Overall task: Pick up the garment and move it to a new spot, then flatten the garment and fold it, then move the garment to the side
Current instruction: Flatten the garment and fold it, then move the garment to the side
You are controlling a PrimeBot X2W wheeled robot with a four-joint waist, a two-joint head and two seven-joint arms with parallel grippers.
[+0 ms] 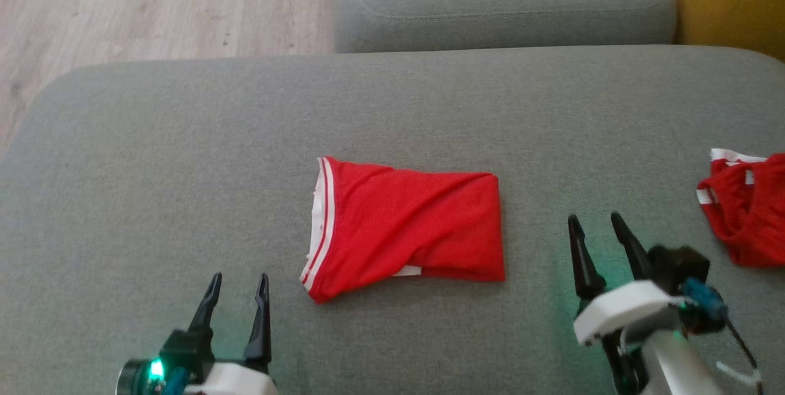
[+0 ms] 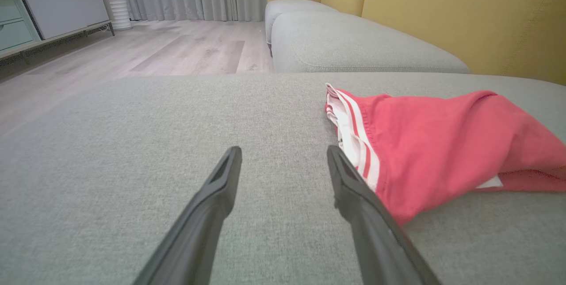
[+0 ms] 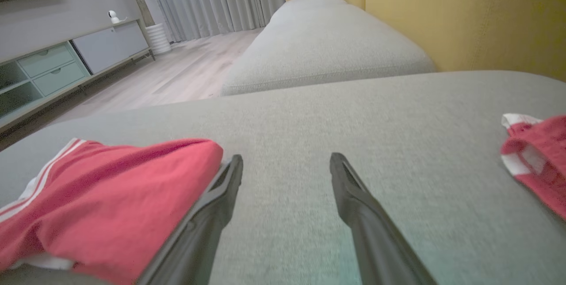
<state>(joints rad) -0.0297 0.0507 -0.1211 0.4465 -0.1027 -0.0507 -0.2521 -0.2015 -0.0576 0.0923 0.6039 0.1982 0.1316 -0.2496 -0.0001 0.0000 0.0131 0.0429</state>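
**A:** Where's the garment?

**B:** In the middle of the cushion, folded into a rough rectangle. Its long axis runs left to right across the head view, with the striped band at the left end.

**A:** And the grippers?

**B:** Both are on the near side, one off each end. The left gripper sits just beside the band's near corner, jaws apart and empty. The right gripper is off the plain end, a little farther away, also spread and holding nothing.

**A:** Which one takes it?

**B:** It looks folded, so the shift aside seems next. I'd say left is nearer, with the garment lying ahead and to its right. A second garment lies well apart at the right edge.
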